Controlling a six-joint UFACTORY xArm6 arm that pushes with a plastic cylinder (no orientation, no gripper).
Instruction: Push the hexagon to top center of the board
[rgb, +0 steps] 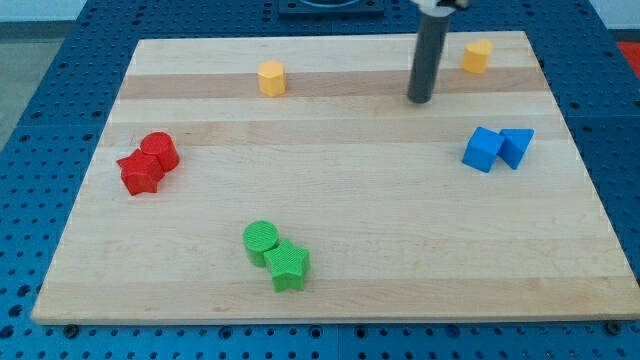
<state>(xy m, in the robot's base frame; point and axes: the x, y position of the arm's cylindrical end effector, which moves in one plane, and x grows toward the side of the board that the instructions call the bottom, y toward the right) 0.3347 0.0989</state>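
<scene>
8 blocks lie on the wooden board (330, 280), and I place them all against my tip (420, 99), going from the view's bottom upward. Nearest, well below and left of my tip, the green cylinder (261, 240) touches the green star (288, 266). Further up and far to its left, the red cylinder (160, 150) presses against the red star (139, 173). Below and right of my tip, the blue cube (482, 149) touches the blue triangular block (516, 146). At the far end are 2 yellow blocks: the yellow hexagon (272, 77) sits well left of my tip and slightly above it, and another yellow block (476, 56), whose shape I cannot make out for sure, sits near it, up and to the right.

My judgement is that the push is mostly unfinished or just being set up: the hexagon is already in the top band of the board but left of centre, so it wants sliding rightward. My tip is well apart from it, on the wrong side for that shove. There are no jaws on this rod, so there is no opening to report and nothing is held
</scene>
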